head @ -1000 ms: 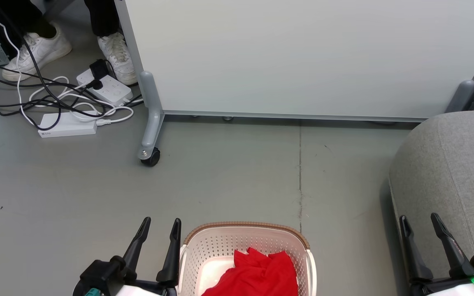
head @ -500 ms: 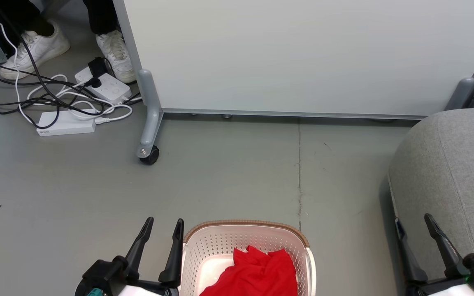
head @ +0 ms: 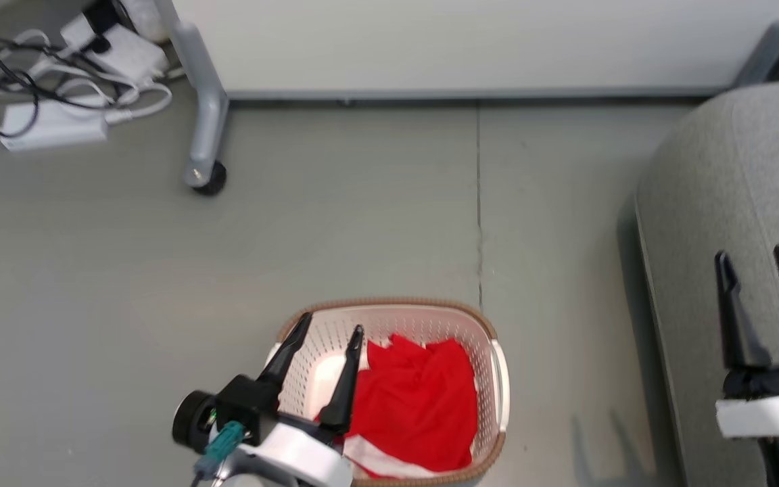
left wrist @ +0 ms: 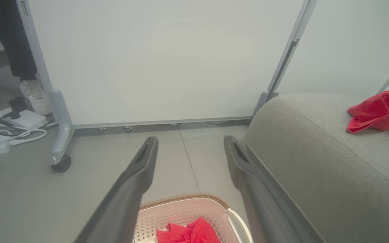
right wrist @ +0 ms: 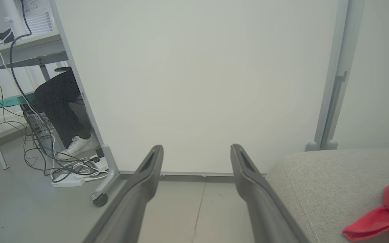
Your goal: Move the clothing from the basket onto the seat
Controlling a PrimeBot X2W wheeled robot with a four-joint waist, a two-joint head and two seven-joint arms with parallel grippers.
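A red garment (head: 416,406) with a striped trim band lies crumpled in the pale perforated basket (head: 494,375) on the floor. My left gripper (head: 332,325) hangs open over the basket's left half, holding nothing. The left wrist view looks down on the basket (left wrist: 181,211) and the red garment (left wrist: 189,234) between the fingers. A second red garment (left wrist: 380,113) lies on the grey seat (head: 721,189), also seen as red cloth (right wrist: 383,211) in the right wrist view. My right gripper (head: 753,256) stands open and empty over the seat's near edge.
A white partition panel (head: 470,40) on a wheeled grey leg (head: 203,169) stands behind. Power strips and tangled cables (head: 51,101) lie at the far left. A person's leg and white shoe (right wrist: 74,146) are beyond the panel, by a desk.
The head camera has tilted down, so the whole scene shifted up. My left gripper moved right, from beside the basket to over it. My right gripper rose up the view over the seat.
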